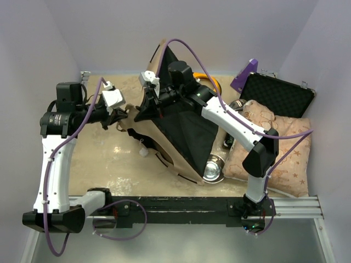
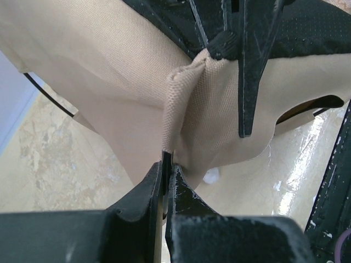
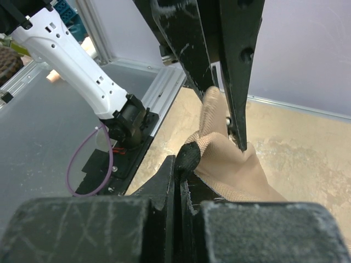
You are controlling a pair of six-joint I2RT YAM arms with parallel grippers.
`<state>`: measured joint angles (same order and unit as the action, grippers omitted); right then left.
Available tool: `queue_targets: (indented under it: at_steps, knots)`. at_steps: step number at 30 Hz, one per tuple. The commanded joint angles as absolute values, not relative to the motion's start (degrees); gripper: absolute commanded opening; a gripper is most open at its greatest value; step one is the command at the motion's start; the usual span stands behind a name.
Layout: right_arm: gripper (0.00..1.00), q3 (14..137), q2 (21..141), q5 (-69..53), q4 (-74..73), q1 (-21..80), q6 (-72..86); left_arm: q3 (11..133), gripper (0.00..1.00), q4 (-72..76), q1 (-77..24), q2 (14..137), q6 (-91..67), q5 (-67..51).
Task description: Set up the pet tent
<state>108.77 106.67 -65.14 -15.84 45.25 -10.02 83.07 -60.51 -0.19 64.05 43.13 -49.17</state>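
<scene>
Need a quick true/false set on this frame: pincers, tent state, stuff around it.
1. The left pincer and the right pincer are both shut on tan fabric of the tent. True.
2. The tent stands fully pitched. False: it is slumped and crumpled, with its black lining showing.
3. The cushion lies to the right of the tent. True.
4. The case at the back right is closed. False: it lies open.
</scene>
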Motion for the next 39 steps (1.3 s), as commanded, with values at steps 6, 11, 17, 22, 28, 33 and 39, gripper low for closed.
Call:
queue_targets:
  at_steps: [6,11,17,22,28,33,39]
  knots:
    - [0.0,110.92,105.47,-66.27,-13.45,46.41,-9.4,81.47,0.0,-63.54,-1.05,65.04,42.45,-48.34]
    - [0.0,110.39,105.82,-65.83,-14.24,46.32,-10.19,84.02,0.0,-63.89,-0.97,65.39,41.75,-48.96]
    - [0.0,109.16,106.0,-65.48,-15.64,46.49,-10.9,87.62,0.0,-63.99,-0.97,65.74,40.43,-51.41]
    - [0.0,109.16,106.26,-64.95,-15.82,46.49,-10.63,88.94,0.0,-63.37,-1.05,64.78,40.17,-53.08]
    - [0.0,109.25,105.82,-66.27,-14.42,46.5,-10.37,87.11,0.0,-64.07,-0.97,64.07,40.52,-50.81]
    - [0.0,109.42,104.42,-66.89,-12.93,46.41,-9.94,81.22,0.0,-64.25,-0.88,63.72,40.69,-48.25]
    - [0.0,108.37,103.45,-67.32,-10.82,45.62,-7.92,78.31,0.0,-62.58,-0.97,62.58,40.61,-47.46]
